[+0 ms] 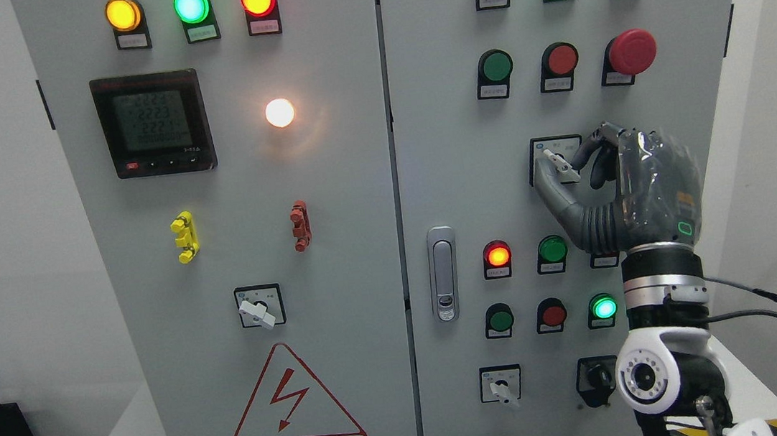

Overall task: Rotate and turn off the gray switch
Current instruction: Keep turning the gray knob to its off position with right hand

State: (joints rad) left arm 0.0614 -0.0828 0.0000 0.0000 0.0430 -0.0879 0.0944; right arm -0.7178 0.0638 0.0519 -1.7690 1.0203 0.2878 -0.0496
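Right of frame centre, the dark grey robotic right hand point(634, 185) pinches the small pale-grey rotary switch handle point(561, 166) on the light-grey metal cabinet door point(455, 167).

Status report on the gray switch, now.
Right hand up at the gray switch, thumb and fingers closing around its lever. Lever tilted, pointing upper left. Left hand not in view. Nothing in the way.

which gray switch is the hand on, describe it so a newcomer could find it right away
Start on the right cabinet door, below the big red mushroom button. The gray switch sits in a black-framed square at mid-height, its pale lever tilted up-left. Unlike the three other rotary switches, it has the right hand around it, fingers touching.
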